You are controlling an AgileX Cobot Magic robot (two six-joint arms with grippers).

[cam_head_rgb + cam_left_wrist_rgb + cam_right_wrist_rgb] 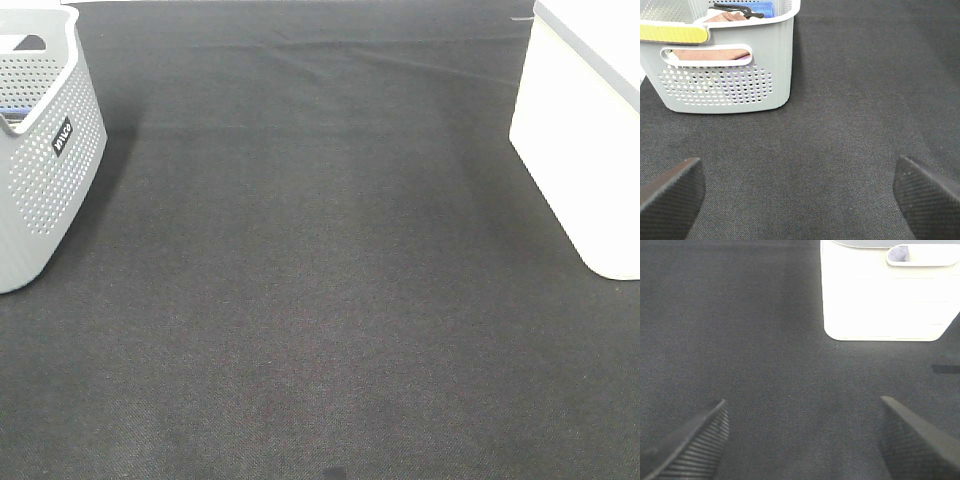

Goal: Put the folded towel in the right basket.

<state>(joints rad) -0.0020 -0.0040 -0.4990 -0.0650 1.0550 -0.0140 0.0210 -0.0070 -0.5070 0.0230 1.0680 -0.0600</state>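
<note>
A dark cloth-covered surface (320, 300) lies between two baskets. The grey perforated basket (45, 170) stands at the far left, holding folded cloths: a pinkish-brown folded towel (710, 52) shows through its handle slot, with a blue one (760, 7) beyond. The white basket (585, 150) stands at the far right. The left gripper (800, 195) and the right gripper (800, 440) hover with fingers spread wide, holding nothing.

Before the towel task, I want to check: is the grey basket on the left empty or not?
Not empty. The grey basket holds folded cloths: a brownish one shows through its handle opening, a blue one above its rim.
</note>
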